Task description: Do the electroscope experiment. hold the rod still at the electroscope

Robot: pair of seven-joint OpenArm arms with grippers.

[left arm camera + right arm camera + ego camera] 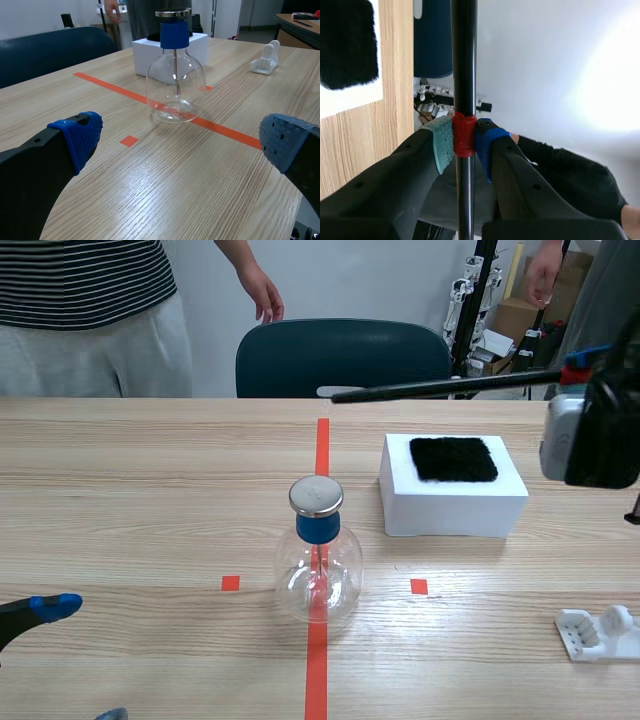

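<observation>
In the scene view, the electroscope (pixel 318 558), a clear glass flask with a blue stopper (pixel 318 528) and a flat metal cap (pixel 316 496), stood upright on the bench (pixel 150 490), on the orange-red tape line. The right end effector (pixel 580 368) was raised at the right edge and held the black rod (pixel 430 388) level in the air. The rod's free tip lay up-picture of the metal cap and clear of it; whether it was straight over the cap could not be told. A white box (pixel 452 502) with a black pad (pixel 453 458) on top sat just right of the flask, under the rod. A white plastic holder (pixel 600 632) lay near the right corner. The left end effector (pixel 82 660) rested low at the left, well apart from the flask. A dark chair (pixel 340 358) and two standing people were beyond the bench.

In the left wrist view, the left end effector's blue pads (pixel 80 137) were spread wide with nothing between them. The electroscope stood ahead of them, with the white box behind it and the holder off to one side.

In the right wrist view, the right end effector's fingers were clamped on the rod at its red band (pixel 464 136), with one grey-green pad (pixel 442 142) and one blue pad pressing from either side. The box and black pad lay below, beside the rod.
</observation>
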